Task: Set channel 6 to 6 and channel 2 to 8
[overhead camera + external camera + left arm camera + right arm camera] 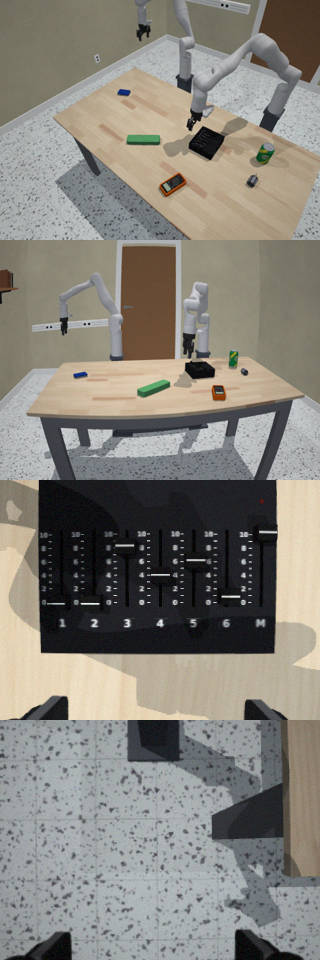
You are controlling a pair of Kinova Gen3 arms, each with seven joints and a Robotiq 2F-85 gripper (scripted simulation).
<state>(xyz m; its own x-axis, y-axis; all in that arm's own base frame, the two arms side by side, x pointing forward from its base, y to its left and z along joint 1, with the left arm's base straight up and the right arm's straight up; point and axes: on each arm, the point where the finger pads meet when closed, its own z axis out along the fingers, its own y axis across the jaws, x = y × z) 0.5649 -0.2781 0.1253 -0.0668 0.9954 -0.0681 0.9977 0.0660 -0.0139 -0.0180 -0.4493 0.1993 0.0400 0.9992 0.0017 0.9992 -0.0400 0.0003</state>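
Observation:
The black lighting desk (pixel 212 144) (pixel 204 373) (pixel 160 640) lies on the table. In the left wrist view the channel 6 fader (pixel 230 597) is near level 1 and the channel 2 fader (pixel 90 603) at 0. The channel 1 fader (pixel 56 603) is at 0, channel 3 (pixel 124 546) just above 8, channel 4 (pixel 160 575) at 4, channel 5 (pixel 195 560) about 6, and M (pixel 267 532) about 10. My left gripper (pixel 191 125) (pixel 188 352) (pixel 157 711) is open, above and beside the desk, touching nothing. My right gripper (pixel 143 35) (pixel 64 332) (pixel 153 949) is open, high and far from the desk.
On the table (pixel 222 204) (pixel 116 405) lie a green box (pixel 143 139) (pixel 153 388), an orange multimeter (pixel 172 184) (pixel 218 392), a blue block (pixel 124 92) (pixel 80 374) and a small dark motor (pixel 252 180) (pixel 244 371). A green can (pixel 265 153) (pixel 233 358) stands beyond the desk.

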